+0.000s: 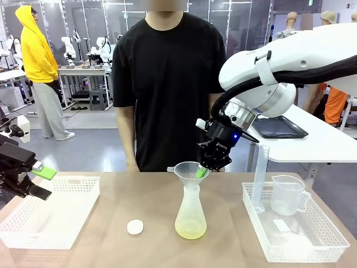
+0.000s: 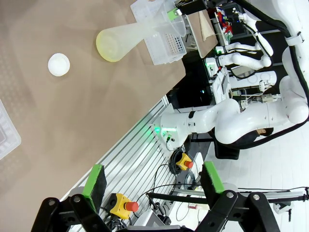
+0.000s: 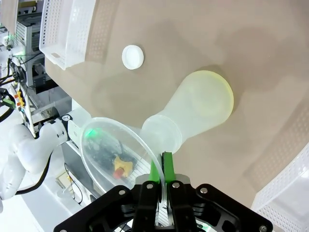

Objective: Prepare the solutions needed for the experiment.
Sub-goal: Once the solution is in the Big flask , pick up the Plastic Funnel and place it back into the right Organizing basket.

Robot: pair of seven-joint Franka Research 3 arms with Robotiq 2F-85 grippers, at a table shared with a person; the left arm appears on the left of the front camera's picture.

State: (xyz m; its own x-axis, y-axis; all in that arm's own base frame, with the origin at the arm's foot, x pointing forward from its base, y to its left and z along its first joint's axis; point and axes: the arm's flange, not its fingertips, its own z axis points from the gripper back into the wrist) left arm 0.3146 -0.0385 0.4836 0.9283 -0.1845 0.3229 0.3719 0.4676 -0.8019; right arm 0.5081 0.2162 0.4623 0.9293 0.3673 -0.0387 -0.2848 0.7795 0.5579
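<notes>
At the middle of the counter (image 1: pixel 111 245) stands the flask (image 1: pixel 191 212), upright, translucent whitish, narrow neck up; the solution (image 1: pixel 190 229) lies in its base, pale yellow, a shallow layer (slightly cloudy); in the right wrist view the flask (image 3: pixel 198 111) shows from above, its bottom tinted yellow.

A clear funnel (image 1: pixel 188 169) sits right over the flask's mouth; whether its stem is inside the neck I cannot tell; the right tool (image 1: pixel 202 172) is pinched onto the funnel's rim, green pads pressed together on the thin plastic edge, as the right wrist view confirms for the tool (image 3: pixel 161 162) and funnel (image 3: pixel 116 154).

The left tool (image 1: pixel 43 183) hangs at the counter's left edge, above the near corner of the left tray (image 1: pixel 50 215); its fingers are spread apart and carry nothing, plain in the left wrist view (image 2: pixel 153 181).

A white round cap (image 1: pixel 135 226) lies flat on the counter, just left of the flask, not touching it.

The right tray (image 1: pixel 295 245) holds a clear measuring jug (image 1: pixel 287 194) and a tall thin cylinder (image 1: pixel 260 176), both upright.

A person (image 1: pixel 167 84) in a black shirt stands at the far side, behind the flask.
</notes>
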